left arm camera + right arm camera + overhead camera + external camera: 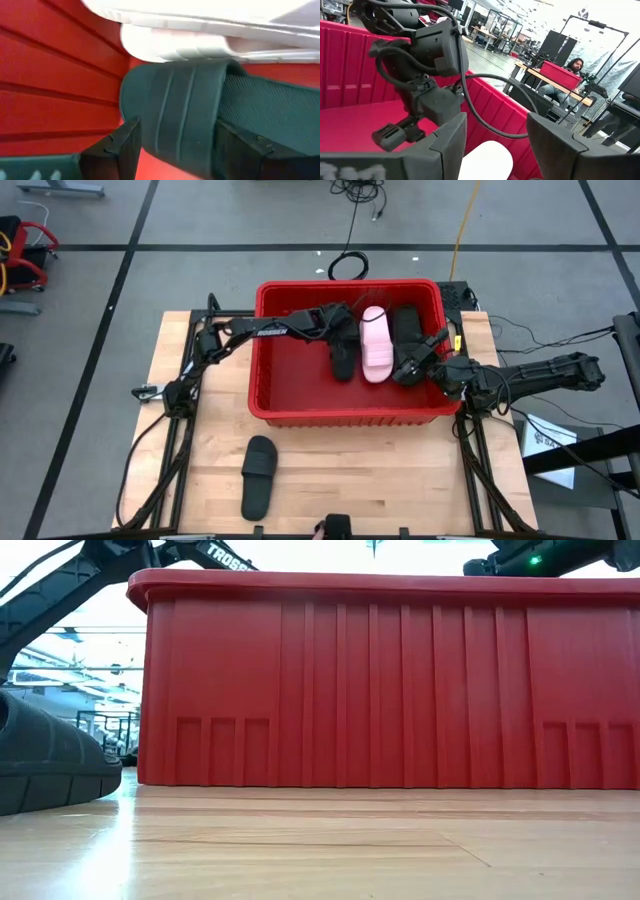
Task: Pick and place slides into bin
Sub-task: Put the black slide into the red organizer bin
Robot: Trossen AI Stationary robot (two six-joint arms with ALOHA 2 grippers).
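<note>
The red bin stands at the table's middle, toward its far edge. My left gripper reaches into it from the left, shut on a black slide. A pink slide lies on the bin floor just right of it, and another black slide lies beyond that. My right gripper hovers open over the bin's right part, with nothing between its fingers. One more black slide lies sole down on the table in front of the bin. My left gripper pinches the black slide between its two fingers at the ribbed strap, one finger at the strap's toe-side edge, the other at its foot-opening edge. The fingers slant down from the bin's far left. The slide reaches forward below them inside the bin; whether it touches the floor I cannot tell.
The bin's tall ribbed front wall fills the low view, with the table slide's end at its left. Bare wooden table lies in front of the bin. Cables run along both table sides. A person sits at a far table.
</note>
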